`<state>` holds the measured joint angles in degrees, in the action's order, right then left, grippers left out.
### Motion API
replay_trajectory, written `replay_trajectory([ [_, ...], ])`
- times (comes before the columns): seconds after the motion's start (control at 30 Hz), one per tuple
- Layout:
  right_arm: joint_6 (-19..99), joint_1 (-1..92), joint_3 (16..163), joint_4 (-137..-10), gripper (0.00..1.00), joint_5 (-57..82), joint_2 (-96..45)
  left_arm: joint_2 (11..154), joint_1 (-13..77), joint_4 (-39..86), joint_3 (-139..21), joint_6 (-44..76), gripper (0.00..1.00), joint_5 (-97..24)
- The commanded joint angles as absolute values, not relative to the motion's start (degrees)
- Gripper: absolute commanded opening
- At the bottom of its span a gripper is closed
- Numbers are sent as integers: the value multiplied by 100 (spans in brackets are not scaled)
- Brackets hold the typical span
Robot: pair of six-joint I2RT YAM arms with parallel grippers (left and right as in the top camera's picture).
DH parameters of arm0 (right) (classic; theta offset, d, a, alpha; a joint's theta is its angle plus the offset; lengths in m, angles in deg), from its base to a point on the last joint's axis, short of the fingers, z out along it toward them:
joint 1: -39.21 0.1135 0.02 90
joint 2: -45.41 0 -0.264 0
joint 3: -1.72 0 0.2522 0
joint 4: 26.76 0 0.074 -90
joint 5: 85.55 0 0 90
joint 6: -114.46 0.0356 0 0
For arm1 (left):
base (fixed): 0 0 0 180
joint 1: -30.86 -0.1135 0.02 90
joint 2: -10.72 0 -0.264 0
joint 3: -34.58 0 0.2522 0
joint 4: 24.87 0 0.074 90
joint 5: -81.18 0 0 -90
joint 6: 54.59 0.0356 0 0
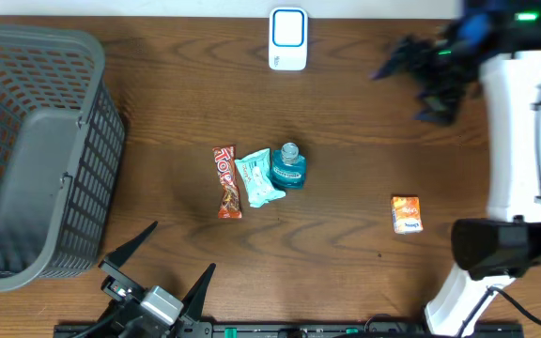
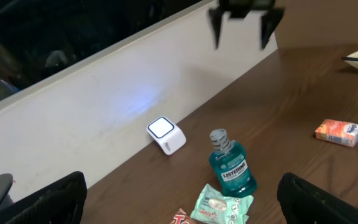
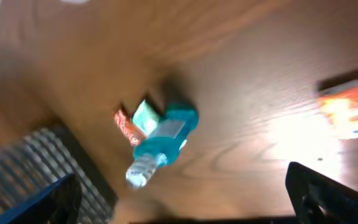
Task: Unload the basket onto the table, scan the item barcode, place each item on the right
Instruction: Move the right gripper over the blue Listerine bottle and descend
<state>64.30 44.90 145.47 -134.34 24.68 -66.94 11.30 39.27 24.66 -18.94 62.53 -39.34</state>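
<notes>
While the left gripper (image 1: 183, 246) and right gripper (image 2: 241, 43) both gape wide, holding nothing, the bottle (image 1: 289, 166), packet (image 1: 256, 180) and bar (image 1: 226, 181) sit together mid-table, the box (image 1: 406, 214) apart to their right, the scanner (image 1: 287, 38) at the far edge.

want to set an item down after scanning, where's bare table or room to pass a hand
Bare wood lies between the basket and the candy bar, between the scanner and the mouthwash bottle, and between that bottle and the orange box. Crowded: the centre, where candy bar, teal packet and bottle lie packed side by side.
</notes>
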Motion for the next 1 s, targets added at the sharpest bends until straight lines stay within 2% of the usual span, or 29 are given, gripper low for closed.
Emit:
replay_trajectory([
  [0.0,6729,5268,14104,-13207,99,2438,-6723,1089,3925,2439,-1877,6327,98,-3923],
  [0.17,7599,6110,13468,-12918,99,1745,-6734,1089,3925,2439,-1877,6327,98,-3925],
  [0.33,7628,6687,12849,-12151,99,1646,-6749,1089,3927,2437,-1877,6327,98,-3925],
  [0.77,7217,7198,11675,-10761,99,1482,-6791,1089,3927,2439,-1877,6327,98,-3925],
  [0.9,7215,7325,11343,-10485,96,1277,-6797,1089,3927,2439,-1877,6327,98,-3925],
  [0.97,7212,7386,11122,-10394,91,1139,-6797,1089,3927,2437,-1877,6327,98,-3925],
])
